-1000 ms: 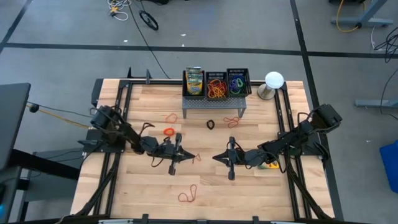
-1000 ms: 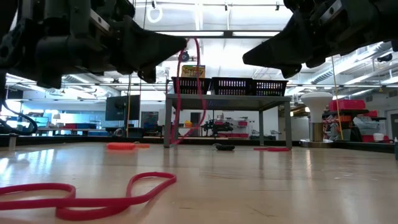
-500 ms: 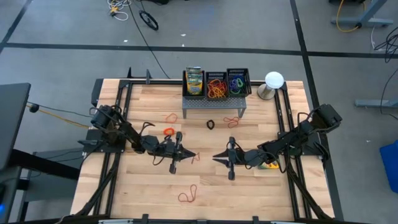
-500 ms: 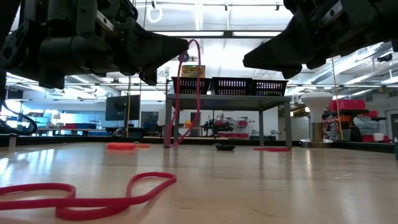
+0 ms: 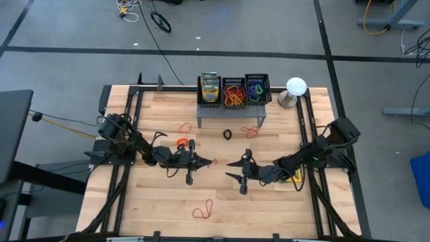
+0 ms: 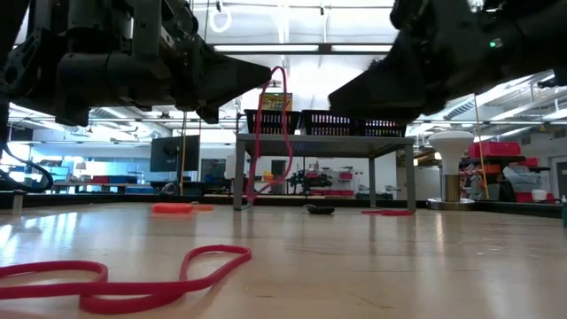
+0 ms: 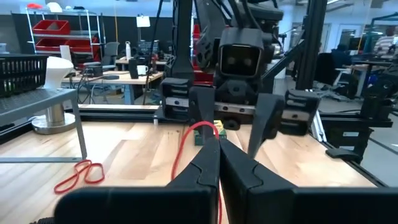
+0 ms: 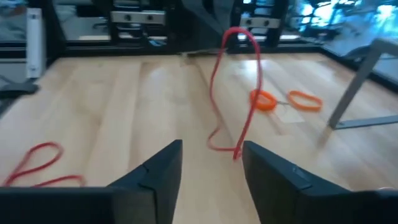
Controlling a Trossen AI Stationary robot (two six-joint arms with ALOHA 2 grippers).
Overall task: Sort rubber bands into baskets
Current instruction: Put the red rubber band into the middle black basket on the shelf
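Observation:
My left gripper is shut on a red rubber band above the middle of the table. My right gripper faces it from the right. It is open, and its fingers stand just short of the hanging band without touching it. Three black baskets stand on a grey perforated stand at the far edge. One basket holds a crayon box, one orange and red bands, and one purple, green and blue bands. My left gripper pinches the red band near its upper end between its two fingertips. The fingers lie about level and point toward the table's right. A small arc of the band stands above them, and the rest hangs slack, its lower end close to the tabletop.
Loose bands lie on the wood: orange, red, black, red and, near the front edge, red. A white round object stands at the far right. A yellow-green thing lies under the right arm.
My right gripper has opened and has gone a little down and toward the table's left, closer to the hanging band. The band has swung slightly under my left gripper, which stays shut on it.

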